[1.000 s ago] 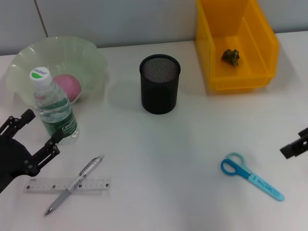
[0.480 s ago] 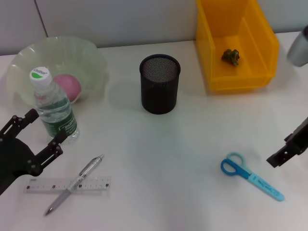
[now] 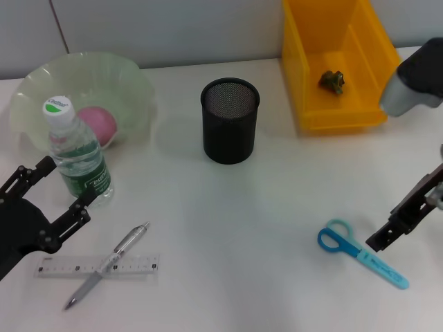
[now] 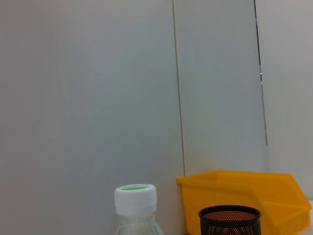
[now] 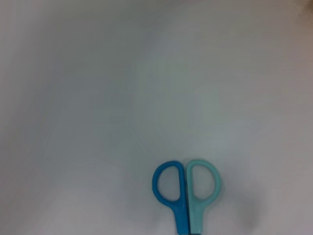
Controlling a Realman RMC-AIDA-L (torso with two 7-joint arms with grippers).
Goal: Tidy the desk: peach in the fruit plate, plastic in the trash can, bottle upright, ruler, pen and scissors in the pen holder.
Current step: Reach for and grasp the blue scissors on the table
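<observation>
Right gripper (image 3: 393, 228): we are hovering just beside the scissors (image 3: 361, 253), apart from them; we cannot tell how far it is open.
Left gripper (image 3: 50, 195): we are holding it wide open, empty, beside the upright bottle (image 3: 77, 156).
Pen (image 3: 107, 265): lying across the ruler (image 3: 97, 265).
Peach (image 3: 97, 125): sitting in the plate (image 3: 131, 83).

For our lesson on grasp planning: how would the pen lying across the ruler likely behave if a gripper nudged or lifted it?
The pen looks round-barrelled and rests crossed over the flat ruler, so a nudge would probably make it roll or pivot off. It seems slim, stiff and light. Its shiny barrel may be slippery between fingers.
</observation>
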